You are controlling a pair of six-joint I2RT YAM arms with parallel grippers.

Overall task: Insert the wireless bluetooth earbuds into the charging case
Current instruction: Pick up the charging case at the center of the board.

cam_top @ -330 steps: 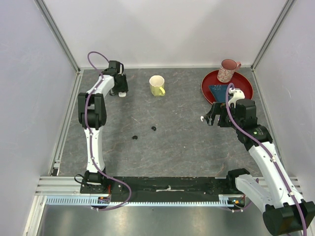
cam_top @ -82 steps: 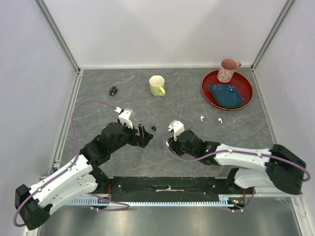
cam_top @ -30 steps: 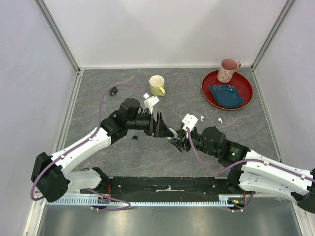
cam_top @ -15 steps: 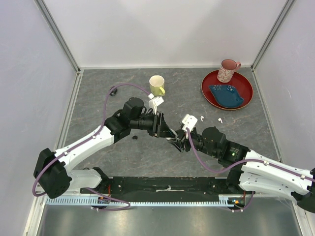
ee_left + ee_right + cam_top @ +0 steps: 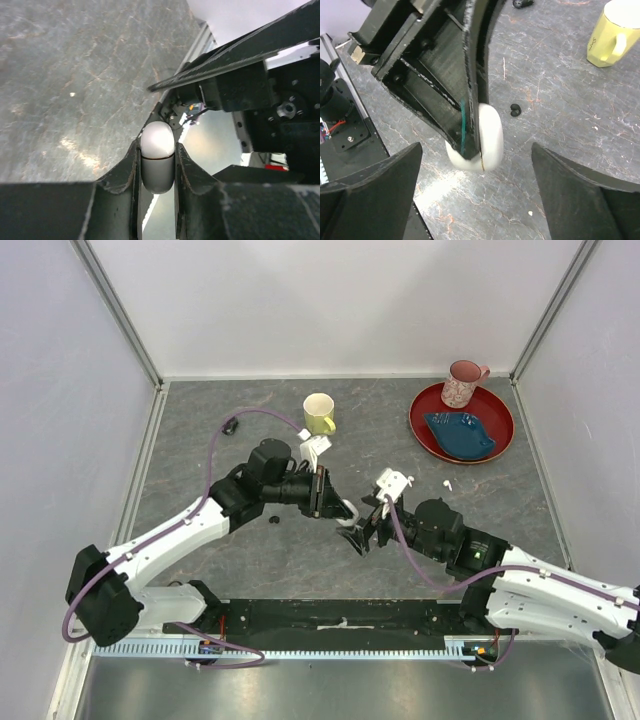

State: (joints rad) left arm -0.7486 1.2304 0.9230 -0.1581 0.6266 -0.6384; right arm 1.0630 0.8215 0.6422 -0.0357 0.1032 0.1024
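My left gripper is shut on the white charging case, which hangs well above the table with its lid closed. In the left wrist view the case sits pinched between both fingers of that gripper. My right gripper is open just right of the case, its fingers wide apart on either side of the case without touching it. One black earbud lies left of the grippers, another just beyond the case. A white earbud lies to the right.
A yellow mug stands behind the left arm. A red plate with a blue dish and a pink cup sits at the back right. A small black object lies at the back left.
The left gripper has shut on the white case. The right gripper has opened, let go of it and drawn back slightly to the right.
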